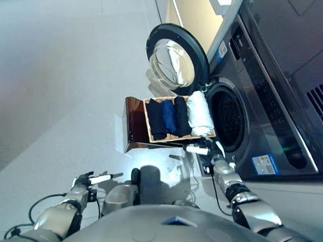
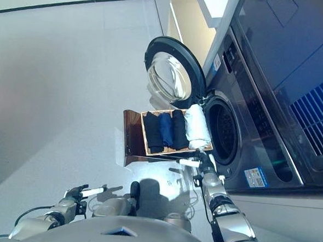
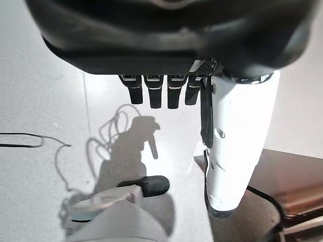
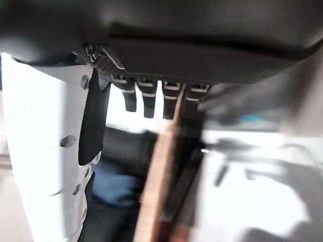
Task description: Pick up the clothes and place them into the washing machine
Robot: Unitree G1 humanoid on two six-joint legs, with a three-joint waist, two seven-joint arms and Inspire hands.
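The left hand (image 1: 87,179) hangs low over the pale floor (image 1: 54,81), well apart from the clothes, its fingers relaxed and holding nothing. Ahead sits a brown wooden box (image 1: 133,122) holding four rolled clothes (image 1: 178,117) side by side: a black roll (image 1: 155,119), a blue one (image 1: 169,116), another black (image 1: 181,117), then a white roll (image 1: 199,113). Their long axes run parallel, pointing away from the robot. The right hand (image 1: 213,152) hovers at the box's near right corner, fingers extended and empty. Just beside stands the washing machine (image 1: 273,89), its round door (image 1: 173,56) swung open.
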